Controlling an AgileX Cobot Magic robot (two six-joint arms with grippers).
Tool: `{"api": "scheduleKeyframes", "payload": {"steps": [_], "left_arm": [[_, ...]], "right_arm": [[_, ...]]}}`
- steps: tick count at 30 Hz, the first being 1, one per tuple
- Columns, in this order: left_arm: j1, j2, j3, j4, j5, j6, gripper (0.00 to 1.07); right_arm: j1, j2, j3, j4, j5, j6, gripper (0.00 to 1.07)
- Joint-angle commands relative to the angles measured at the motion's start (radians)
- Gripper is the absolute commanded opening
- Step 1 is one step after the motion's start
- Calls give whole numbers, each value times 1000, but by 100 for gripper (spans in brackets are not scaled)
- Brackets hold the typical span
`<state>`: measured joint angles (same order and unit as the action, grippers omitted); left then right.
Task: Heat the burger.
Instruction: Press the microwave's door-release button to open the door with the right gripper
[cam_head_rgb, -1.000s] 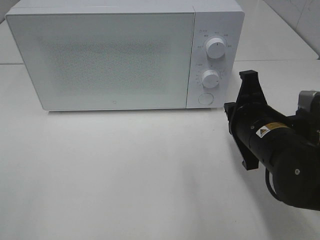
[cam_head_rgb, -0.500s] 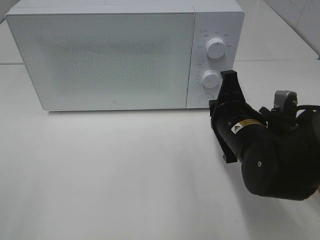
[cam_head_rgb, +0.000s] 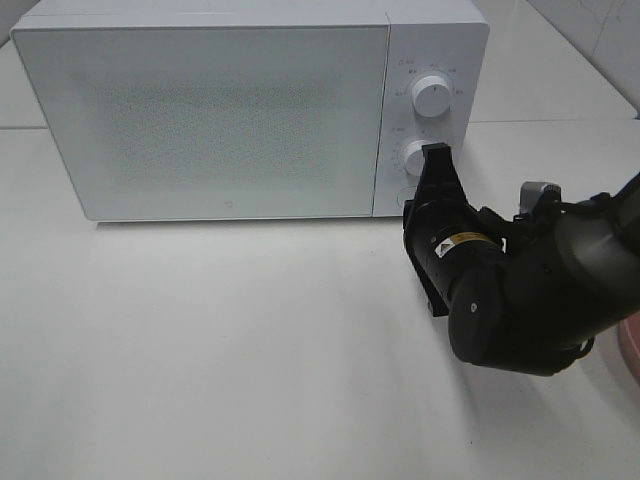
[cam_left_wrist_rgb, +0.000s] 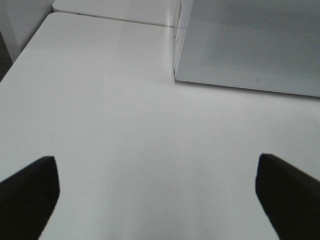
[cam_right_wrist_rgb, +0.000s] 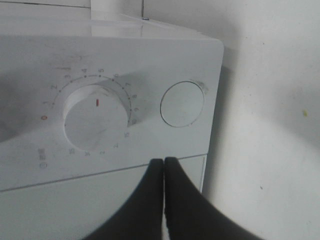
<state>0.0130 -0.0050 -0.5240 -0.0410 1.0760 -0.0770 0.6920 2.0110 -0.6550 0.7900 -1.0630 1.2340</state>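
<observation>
Table (cam_head_rgb: 250, 340) is white and plain, with a seam line crossing it at the microwave (cam_head_rgb: 200, 110). Microwave sits at the back, door (cam_head_rgb: 210, 120) shut and frosted, contents hidden. Pale tiles (cam_head_rgb: 600, 30) show beyond the table's far right corner. Pink plate (cam_head_rgb: 632, 345) rim shows at the right edge. Right gripper (cam_right_wrist_rgb: 163, 165) is pinched closed and empty, tips aimed at the control panel between lower knob (cam_right_wrist_rgb: 95, 125) and round button (cam_right_wrist_rgb: 182, 105); contact unclear. Left gripper (cam_left_wrist_rgb: 155, 165) is spread wide and empty, over bare table left of the microwave. Burger isn't in any view, so I can't tell where it is.
</observation>
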Motion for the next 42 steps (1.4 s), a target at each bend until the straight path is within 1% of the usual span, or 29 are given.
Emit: {"api": "scheduleKeyframes", "payload": {"steps": [1,2,5,13,18,28,30,32,42], "left_arm": [[2,-17,2,-9,-9,-1,100],[2,-17,2,-9,-9,-1,100],[2,-17,2,-9,-9,-1,100],[2,-17,2,-9,-9,-1,100],[2,-17,2,-9,-9,-1,100],[2,-16,2,-9,-9,-1,100],[2,-16,2,-9,-9,-1,100],[2,-16,2,-9,-9,-1,100],[2,-16,2,-9,-9,-1,100]], "right_arm": [[-26,16,-34,-4,19,-15,0],[-40,27,-50,-4,40,-15,0],[-43,33,-57,-4,43,-15,0],[-72,102,-144,-3,92,-18,0],[-88,118,-175,-4,109,-22,0],[-110,145,-218,5,131,-60,0],[-113,145,-223,26,126,-71,0],[-131,145,-228,29,125,-102,0],[-132,145,-242,24,138,-98,0]]}}
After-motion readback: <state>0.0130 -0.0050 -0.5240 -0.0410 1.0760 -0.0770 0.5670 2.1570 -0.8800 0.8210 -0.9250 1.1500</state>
